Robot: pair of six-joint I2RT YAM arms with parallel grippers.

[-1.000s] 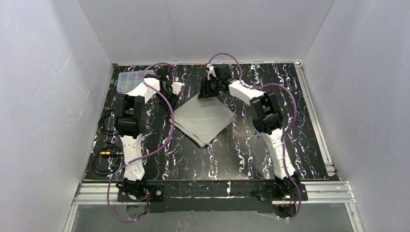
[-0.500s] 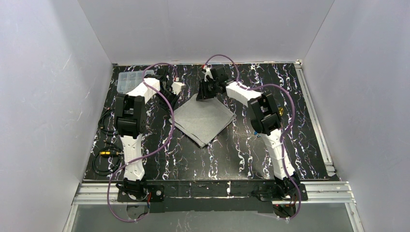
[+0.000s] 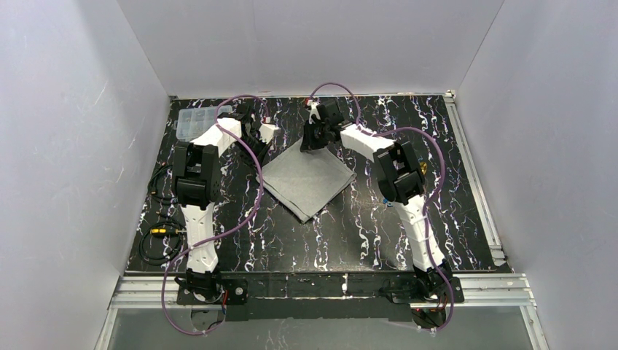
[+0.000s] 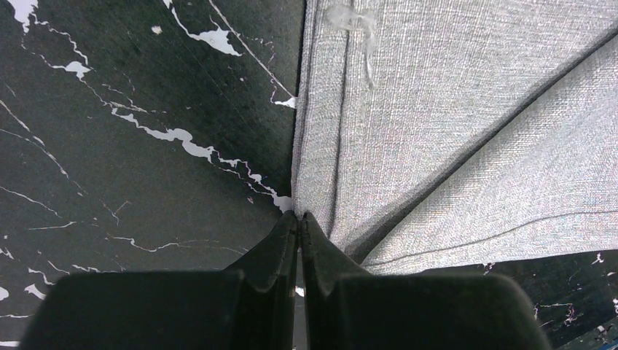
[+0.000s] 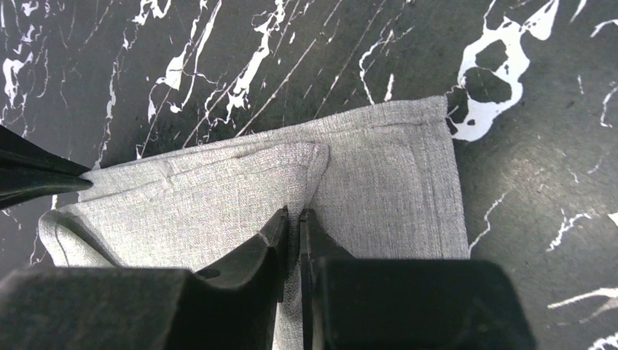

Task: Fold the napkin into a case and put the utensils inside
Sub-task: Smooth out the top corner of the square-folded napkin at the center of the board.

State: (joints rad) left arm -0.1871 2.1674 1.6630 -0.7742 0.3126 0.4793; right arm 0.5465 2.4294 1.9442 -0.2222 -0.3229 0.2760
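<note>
On the dark marbled table (image 3: 364, 219), the grey napkin (image 3: 310, 179) lies folded, layered.

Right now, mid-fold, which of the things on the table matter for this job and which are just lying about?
For the job:
- napkin, pinched in both arms' jaws
- utensils: none that I can make out

Lying about:
- clear compartment box
- black cables
</note>
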